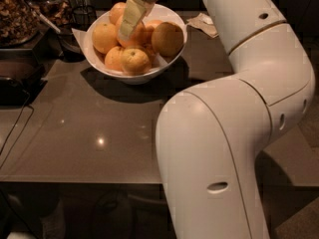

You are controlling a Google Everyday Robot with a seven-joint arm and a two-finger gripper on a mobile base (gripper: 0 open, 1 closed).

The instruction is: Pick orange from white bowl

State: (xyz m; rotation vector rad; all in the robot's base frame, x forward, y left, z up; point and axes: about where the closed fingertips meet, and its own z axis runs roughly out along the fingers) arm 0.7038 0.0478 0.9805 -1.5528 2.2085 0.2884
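The white bowl [172, 59] stands at the back of the dark table and holds several oranges. My gripper [127, 28] comes down from above toward the middle of the pile and moves just above a deep orange fruit, the orange [141, 36]. A large orange [104, 37] lies to its left. A paler one with a stem dot [135, 59] lies in front, and a duller brownish one [168, 39] lies to the right. The gripper hides part of the middle fruit.
My white arm [224, 133] fills the right and front of the view. A crumpled napkin [203, 24] lies right of the bowl. Snack containers [17, 14] and a dark holder [75, 21] stand at the back left. A cable [15, 128] runs along the left edge.
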